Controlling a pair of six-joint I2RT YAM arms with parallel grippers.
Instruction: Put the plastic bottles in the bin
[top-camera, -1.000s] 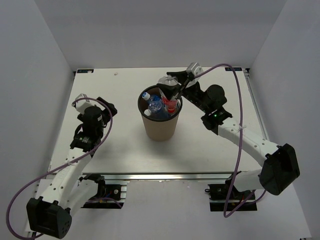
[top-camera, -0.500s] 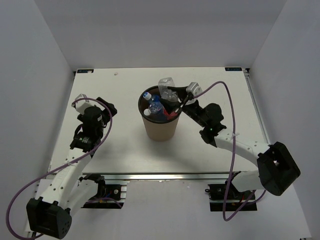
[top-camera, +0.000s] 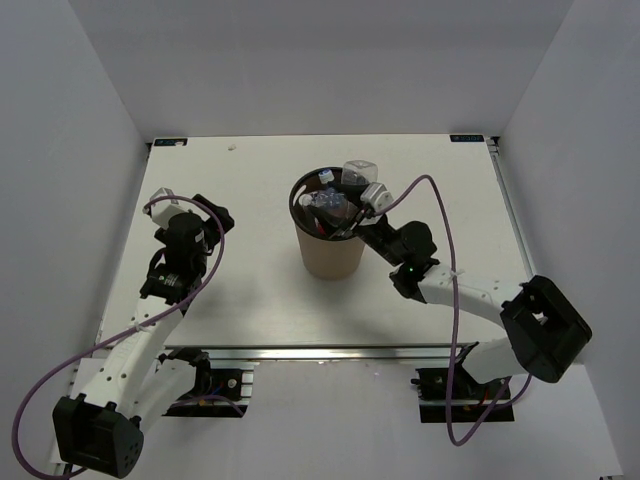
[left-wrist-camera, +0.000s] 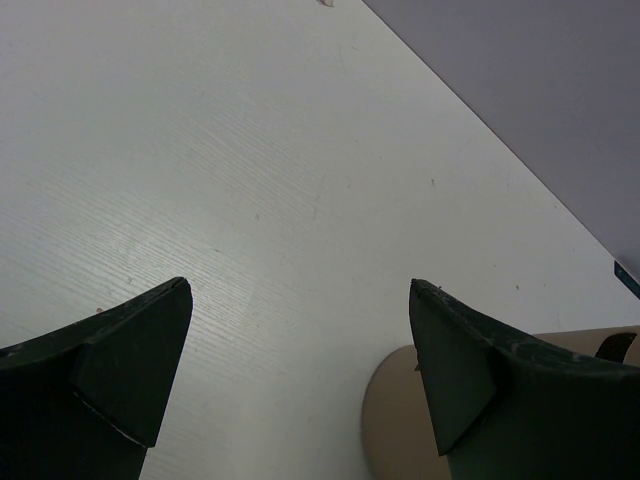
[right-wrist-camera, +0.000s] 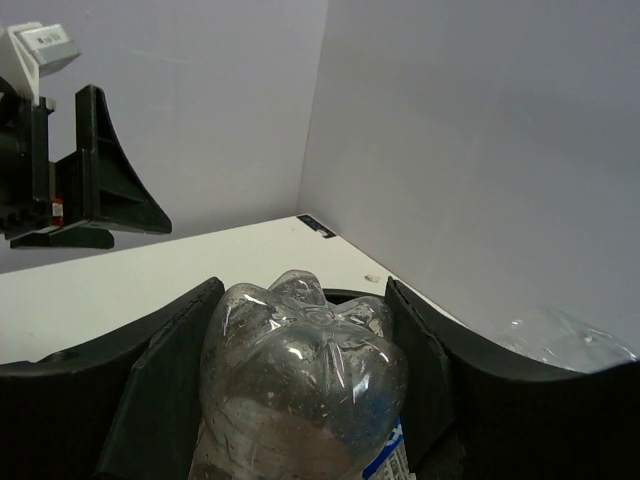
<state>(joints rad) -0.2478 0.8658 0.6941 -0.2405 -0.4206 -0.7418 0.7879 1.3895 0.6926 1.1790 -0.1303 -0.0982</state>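
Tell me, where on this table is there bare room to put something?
Bare table lies between the left claw and the bin, and behind the bin to the far edge. Crowded: the bin's mouth, full of bottles, where the right claw grips one bottle.

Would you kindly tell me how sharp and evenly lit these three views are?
Top external: soft, even light, sharp, no harsh shadow around the bin. Left wrist: table grain crisp, the left hand dark and soft-edged. Right wrist: highlights glint on the bottle held by the near-black right hand.
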